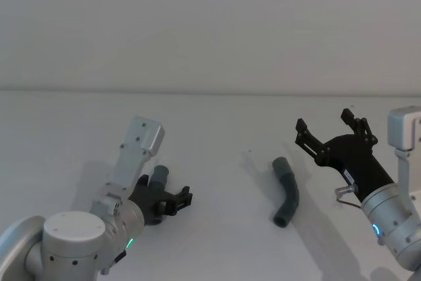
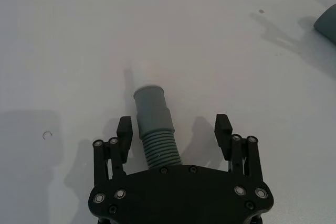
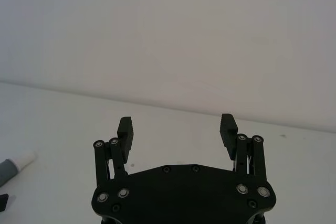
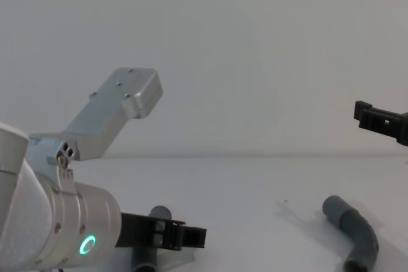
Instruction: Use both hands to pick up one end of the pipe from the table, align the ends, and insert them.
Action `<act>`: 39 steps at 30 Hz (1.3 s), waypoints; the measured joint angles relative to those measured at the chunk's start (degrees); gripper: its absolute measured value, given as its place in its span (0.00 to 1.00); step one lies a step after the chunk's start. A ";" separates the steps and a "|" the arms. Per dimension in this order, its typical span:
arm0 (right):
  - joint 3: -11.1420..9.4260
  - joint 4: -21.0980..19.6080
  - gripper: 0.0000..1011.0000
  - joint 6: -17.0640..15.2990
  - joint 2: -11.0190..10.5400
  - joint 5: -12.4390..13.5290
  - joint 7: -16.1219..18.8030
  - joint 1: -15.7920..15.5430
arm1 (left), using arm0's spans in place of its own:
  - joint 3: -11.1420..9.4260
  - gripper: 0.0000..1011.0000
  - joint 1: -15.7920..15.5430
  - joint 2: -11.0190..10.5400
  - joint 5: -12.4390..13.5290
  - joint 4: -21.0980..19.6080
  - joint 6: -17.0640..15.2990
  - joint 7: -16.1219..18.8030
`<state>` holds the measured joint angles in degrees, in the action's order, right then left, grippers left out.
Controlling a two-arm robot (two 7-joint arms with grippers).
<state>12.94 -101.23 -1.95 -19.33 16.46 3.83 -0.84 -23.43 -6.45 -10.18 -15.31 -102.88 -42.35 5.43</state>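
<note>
The pipe (image 2: 156, 140), dark grey and ribbed with a smooth cuff (image 2: 149, 100), lies on the white table (image 1: 217, 129) between the left gripper (image 2: 173, 123) and its wide-spread fingers, not clamped. A bent piece (image 1: 287, 192) lies centre-right. The right gripper (image 1: 323, 120) hovers raised, fingers spread, empty. A plain pale wall (image 1: 210, 24) stands behind.

Left gripper (image 2: 173, 125) and right gripper (image 3: 177, 127) black, with silver screw heads; pipe (image 2: 159, 148) between the left fingers dark grey, ribbed; its cuff (image 2: 151, 106) smooth paler grey, tip (image 3: 23, 159) grey; table (image 2: 63, 51) plain white; left arm (image 4: 70, 218) silver, ring light (image 4: 87, 244) green.
</note>
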 joint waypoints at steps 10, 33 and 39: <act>0.00 0.00 0.99 0.00 0.00 0.00 0.00 0.00 | 0.05 0.67 -0.07 0.06 -0.04 0.07 -0.13 -0.08; 0.00 0.00 0.99 0.00 0.00 0.00 0.00 0.00 | 0.04 0.35 -0.12 0.11 -0.04 0.09 -0.21 -0.11; -0.03 -0.03 0.99 -0.11 -0.09 -0.02 0.07 -0.11 | 0.04 0.35 -0.12 0.11 -0.03 0.08 -0.21 -0.11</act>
<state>12.90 -101.26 -2.06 -19.43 16.45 3.90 -0.95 -23.39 -6.57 -10.07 -15.35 -102.80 -42.57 5.32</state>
